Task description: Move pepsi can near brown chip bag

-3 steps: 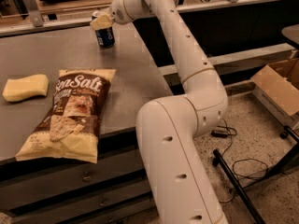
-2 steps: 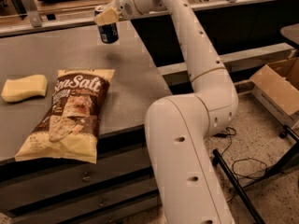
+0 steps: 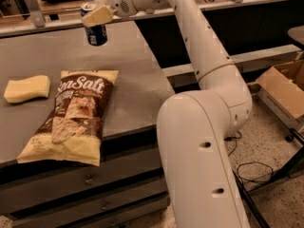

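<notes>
Camera view: the dark blue cylindrical pepsi can (image 3: 97, 34) is clasped aloft by the gripper (image 3: 96, 18) — best lowered upright beside the crinkly brown chip bag (image 3: 76, 110).

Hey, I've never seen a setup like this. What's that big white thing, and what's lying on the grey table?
The big white thing is a robot arm. There is one picture, taken from close to the arm's thick lower part and looking across a grey table. I cannot tell where the camera is mounted. At the arm's far end, top left, is its gripper. Its jaws are closed on the top of a pepsi can, which seems lifted off the table. A brown chip bag lies flat on the table, with a pale yellow sponge to its left. A cardboard box sits on the floor at right.
</notes>
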### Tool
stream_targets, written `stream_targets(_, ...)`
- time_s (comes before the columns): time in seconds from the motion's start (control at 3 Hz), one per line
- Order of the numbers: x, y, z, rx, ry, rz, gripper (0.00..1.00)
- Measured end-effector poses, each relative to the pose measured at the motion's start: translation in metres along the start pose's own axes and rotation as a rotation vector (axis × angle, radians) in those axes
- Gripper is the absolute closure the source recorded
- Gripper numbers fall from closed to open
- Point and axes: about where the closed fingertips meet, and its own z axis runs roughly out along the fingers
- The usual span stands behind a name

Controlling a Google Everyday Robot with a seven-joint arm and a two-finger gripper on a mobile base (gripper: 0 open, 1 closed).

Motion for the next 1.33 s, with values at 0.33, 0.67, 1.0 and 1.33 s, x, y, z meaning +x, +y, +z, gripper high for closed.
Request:
stream_targets(0.33,-0.001,0.031,0.015,-0.067,0.002,-0.005,1.00)
stream_targets(0.67,0.009,0.061,0.021,-0.102,0.009,0.015,1.00)
stream_targets(1.0,0.029,0.096,0.028,-0.132,0.034,0.038,0.76)
stream_targets(1.33,0.045,0.116,0.033,-0.147,0.052,0.053,0.44)
